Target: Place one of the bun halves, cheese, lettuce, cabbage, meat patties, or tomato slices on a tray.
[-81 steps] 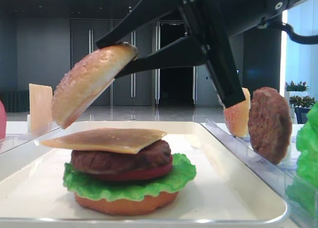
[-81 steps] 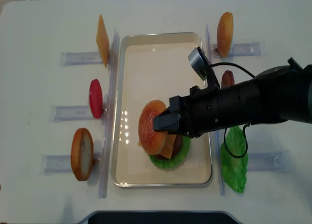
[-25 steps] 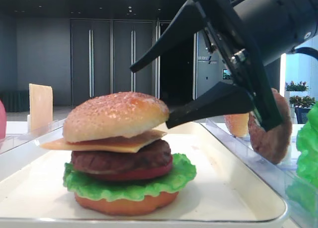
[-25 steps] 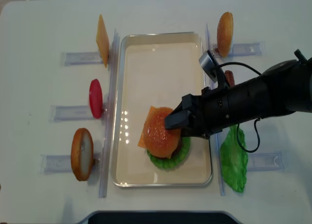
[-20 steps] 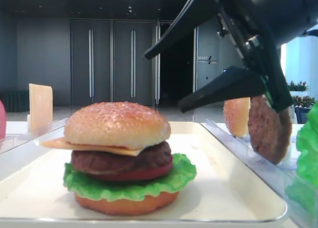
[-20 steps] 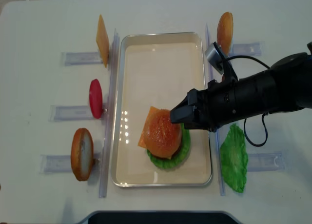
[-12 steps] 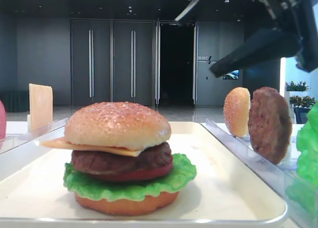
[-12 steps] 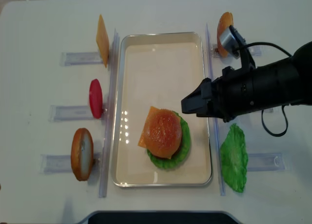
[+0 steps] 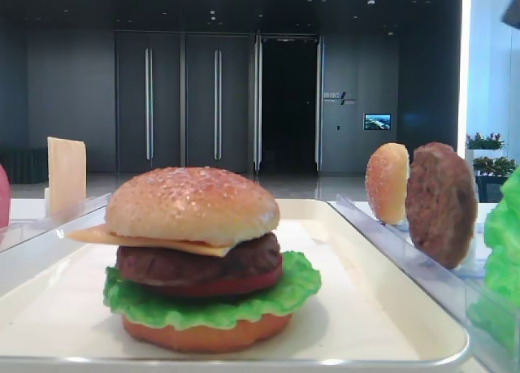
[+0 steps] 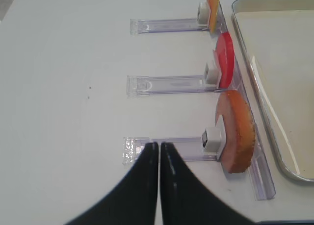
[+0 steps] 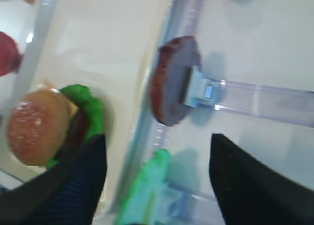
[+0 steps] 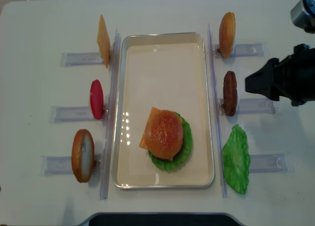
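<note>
The right end effector [image 12: 252,83] hangs over the bench [image 12: 44,19] to the right of the tray [image 12: 162,37], spread wide and holding nothing; in the wrist view its two dark fingers [image 11: 73,183] frame a spare patty [image 11: 171,80] standing on edge in a clear rack [image 11: 265,100], with a loose lettuce leaf [image 11: 144,186] just below it. The left end effector [image 10: 160,151] is clenched and empty, its tips over the bench beside the rack of a bun base [image 10: 238,132]; a tomato slice [image 10: 225,65] and a cheese slice [image 10: 212,4] stand in the racks beyond.

On the tray, toward its near part, sits the stack: sesame bun top [image 9: 193,202] uppermost, resting level on cheese [image 9: 106,236], then patty [image 9: 195,263], tomato [image 9: 219,286], lettuce [image 9: 211,304] and bun base [image 9: 203,334]. Another bun half [image 12: 227,34] stands in the far right rack.

No brand or label can be read on any item; a small lit screen in the background is too small to read.
</note>
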